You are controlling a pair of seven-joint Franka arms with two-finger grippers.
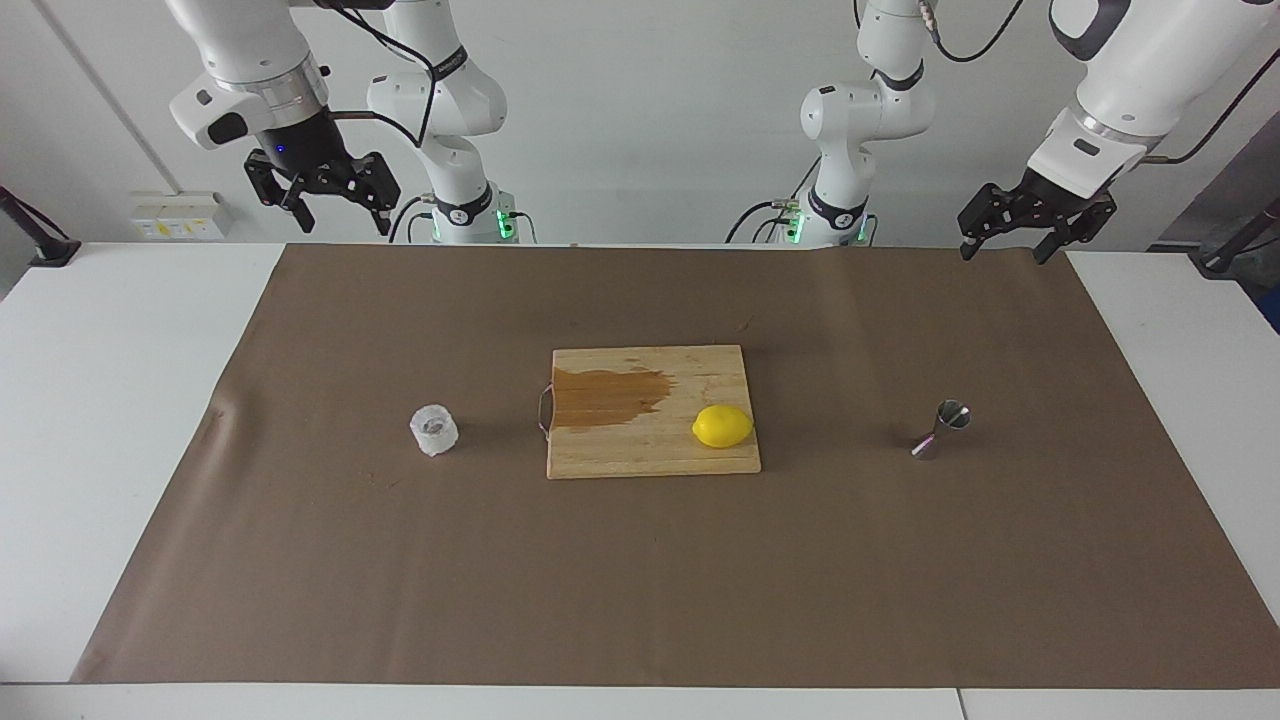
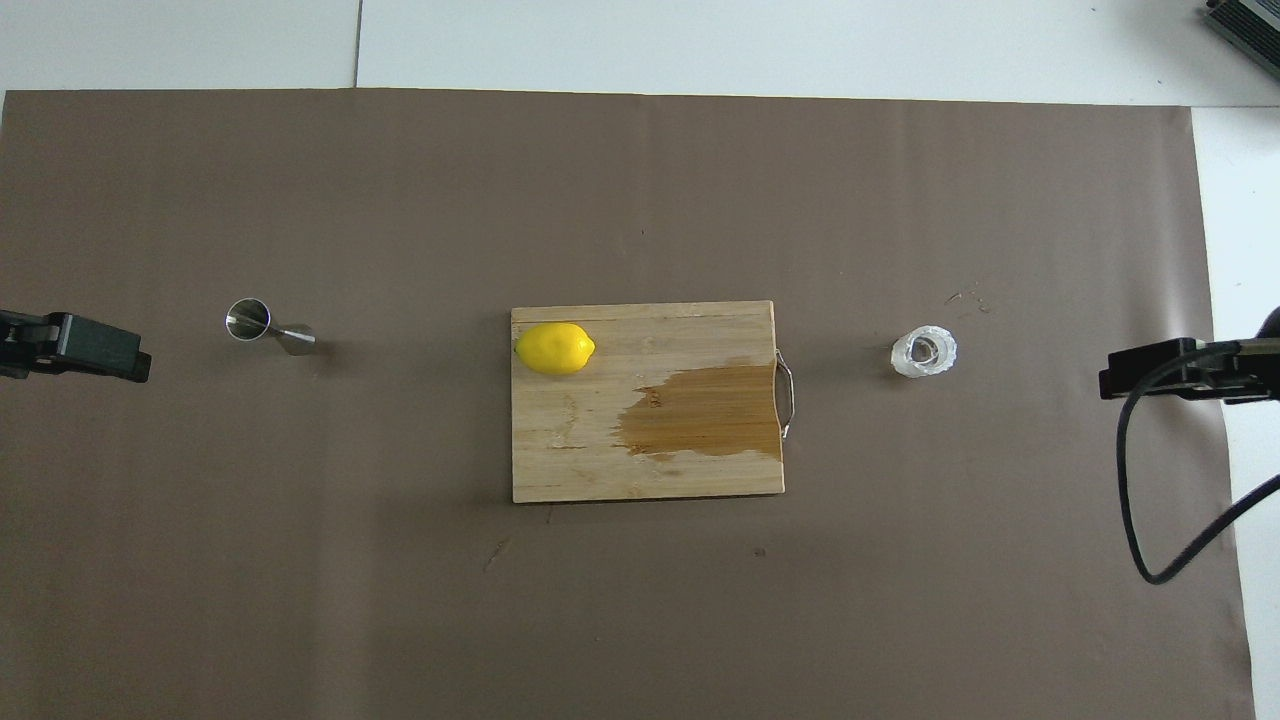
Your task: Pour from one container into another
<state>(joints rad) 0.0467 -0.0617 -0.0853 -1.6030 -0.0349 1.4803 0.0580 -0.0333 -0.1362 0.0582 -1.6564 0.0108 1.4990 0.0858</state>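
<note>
Jaws apart on left gripper [image 1: 1003, 247] and right gripper [image 1: 338, 210], both raised over the mat's [image 1: 640, 580] side edges. Glass cup [image 1: 433, 430] at the cutting board's [image 1: 650, 455] 9 o'clock in the facing view, jigger [image 1: 941, 428] at 3 o'clock; bare mat around each.

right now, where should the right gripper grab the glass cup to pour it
Grip the glass cup across its side wall, coming in level from the right arm's end of the table. It stands upright, squat and round with its mouth open, so a side grip leaves the rim free.

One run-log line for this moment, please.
glass cup: untouched | jigger: untouched | left gripper: open, raised | right gripper: open, raised
</note>
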